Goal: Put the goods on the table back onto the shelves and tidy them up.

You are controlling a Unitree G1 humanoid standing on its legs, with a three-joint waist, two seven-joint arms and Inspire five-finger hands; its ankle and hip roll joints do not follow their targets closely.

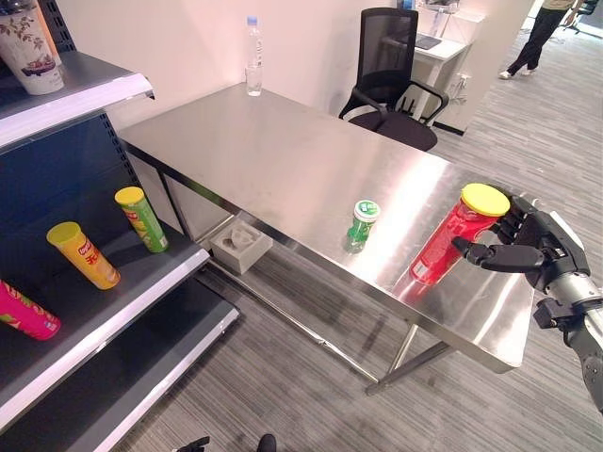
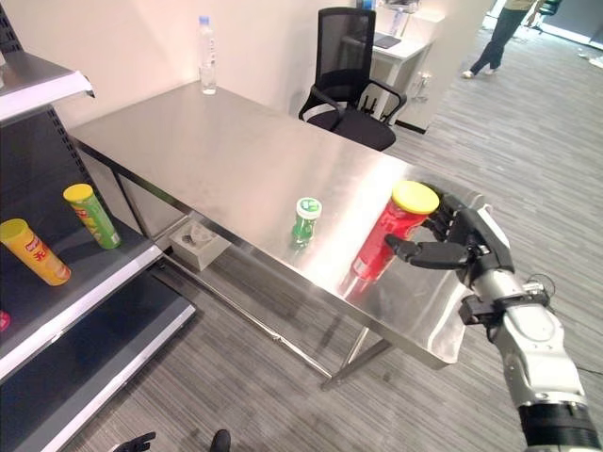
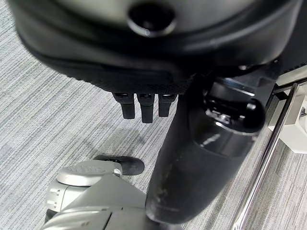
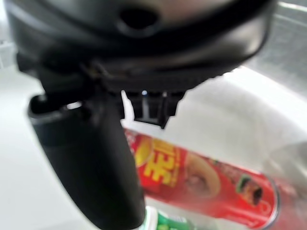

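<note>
On the table's (image 1: 283,160) near right, our spread right hand (image 1: 528,247) seemingly hasn't clasped the red can (image 1: 454,235); green can (image 1: 360,224) remains too.

It looks like an office. A black swivel chair (image 1: 394,85) stands by a white desk (image 1: 443,47). Grey carpet (image 1: 528,122) covers the floor.

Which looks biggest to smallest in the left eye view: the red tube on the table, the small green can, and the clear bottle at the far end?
1. Red crisp tube with yellow lid, beside the right hand.
2. and 3. Clear plastic water bottle and small green can with white lid: unsure. The bottle looks taller, but it stands much farther from the camera.
</note>
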